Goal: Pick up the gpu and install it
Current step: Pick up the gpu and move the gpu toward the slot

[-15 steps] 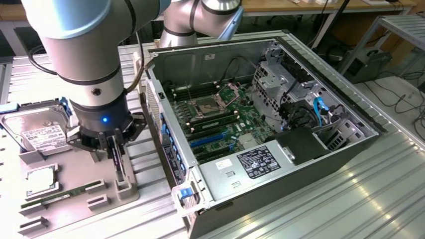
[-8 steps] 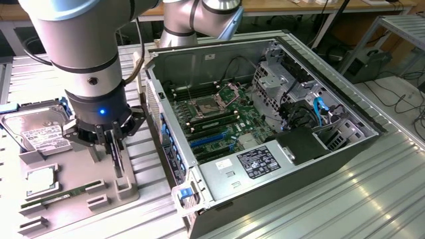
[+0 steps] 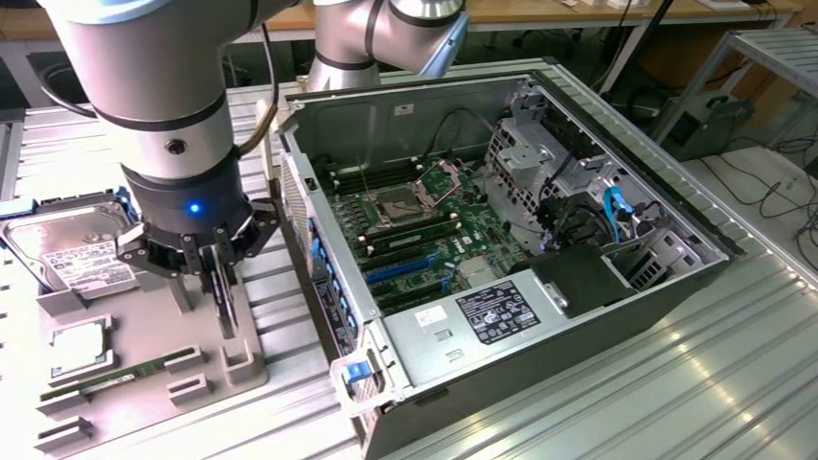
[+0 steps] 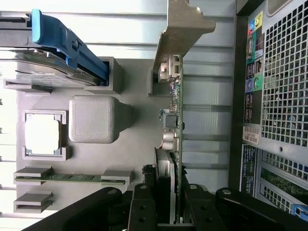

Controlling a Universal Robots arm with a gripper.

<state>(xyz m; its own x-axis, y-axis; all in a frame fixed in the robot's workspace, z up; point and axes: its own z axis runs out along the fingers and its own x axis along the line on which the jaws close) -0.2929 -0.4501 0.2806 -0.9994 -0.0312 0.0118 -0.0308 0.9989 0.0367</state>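
One thin green gpu [image 4: 177,118] with silvery bracket [image 4: 183,29] stands clamped in pincer [image 4: 169,207]

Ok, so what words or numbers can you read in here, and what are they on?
Nothing reads clearly.
Black label on the silver box in the computer case: print too small.
White label on the hard drive: blurred.
Stickers on the case's back panel: too small.
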